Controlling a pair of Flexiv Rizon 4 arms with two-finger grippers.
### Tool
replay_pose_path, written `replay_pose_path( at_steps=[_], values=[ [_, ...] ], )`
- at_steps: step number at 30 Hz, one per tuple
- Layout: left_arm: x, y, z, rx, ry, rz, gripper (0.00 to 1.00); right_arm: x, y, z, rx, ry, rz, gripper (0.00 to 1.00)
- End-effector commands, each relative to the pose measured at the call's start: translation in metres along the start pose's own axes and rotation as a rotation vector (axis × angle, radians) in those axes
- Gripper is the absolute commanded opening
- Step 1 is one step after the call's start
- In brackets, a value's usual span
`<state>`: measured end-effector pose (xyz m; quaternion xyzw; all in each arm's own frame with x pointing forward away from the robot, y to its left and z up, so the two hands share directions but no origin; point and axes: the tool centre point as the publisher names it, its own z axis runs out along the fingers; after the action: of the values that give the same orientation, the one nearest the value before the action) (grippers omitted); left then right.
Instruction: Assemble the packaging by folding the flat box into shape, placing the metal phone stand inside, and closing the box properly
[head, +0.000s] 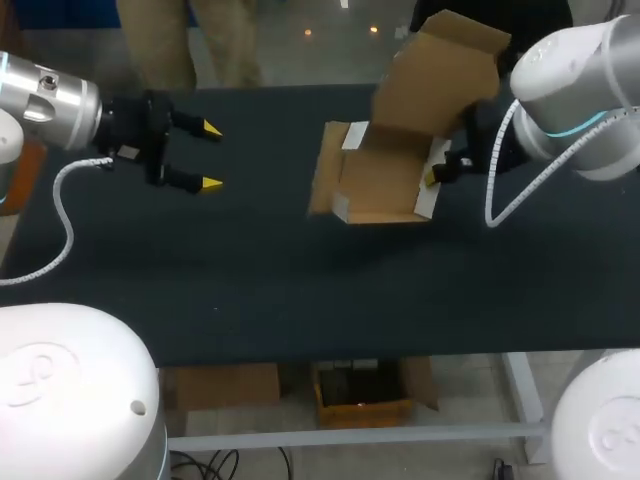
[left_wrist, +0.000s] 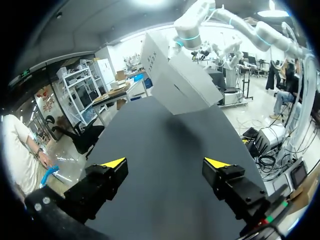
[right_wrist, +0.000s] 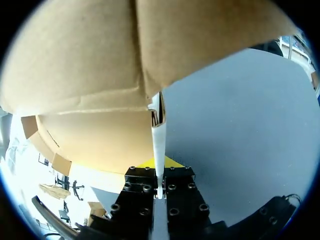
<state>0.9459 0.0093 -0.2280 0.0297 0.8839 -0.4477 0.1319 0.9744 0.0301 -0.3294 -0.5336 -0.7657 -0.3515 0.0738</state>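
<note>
The cardboard box (head: 385, 175) sits half folded at the table's middle right, brown inside and white outside, with its lid flap (head: 440, 70) tilted up at the back. My right gripper (head: 435, 172) is shut on the box's right side wall. In the right wrist view that thin white wall edge (right_wrist: 158, 140) is pinched in my right gripper (right_wrist: 159, 165), with the brown flaps (right_wrist: 100, 75) looming above. My left gripper (head: 208, 156) hangs open at the left, well apart from the box. Ahead of the left gripper (left_wrist: 165, 164) the box (left_wrist: 177, 80) shows its white outside. No metal phone stand is in view.
The dark table top (head: 300, 290) stretches bare between my left gripper and the box and along the front edge. My right arm (head: 575, 90) comes in over the table's back right corner.
</note>
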Motion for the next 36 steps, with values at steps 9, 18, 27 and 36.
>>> replay_pose_path(
  at_steps=[9, 18, 27, 36],
  values=[
    [-0.004, -0.002, -0.004, -0.003, 0.017, -0.001, 1.00, 0.001, 0.004, 0.001, 0.383, -0.005, 0.002, 0.00],
    [-0.004, -0.002, -0.004, -0.003, 0.017, -0.001, 1.00, -0.001, -0.001, 0.003, 0.417, -0.062, 0.061, 0.00],
    [-0.003, -0.001, 0.003, -0.140, 0.051, -0.024, 1.00, -0.010, -0.016, 0.005, 0.487, -0.256, 0.250, 0.00],
    [0.003, 0.002, 0.005, -0.245, 0.070, -0.016, 1.00, -0.009, -0.026, 0.012, 0.550, -0.385, 0.342, 0.00]
  ],
)
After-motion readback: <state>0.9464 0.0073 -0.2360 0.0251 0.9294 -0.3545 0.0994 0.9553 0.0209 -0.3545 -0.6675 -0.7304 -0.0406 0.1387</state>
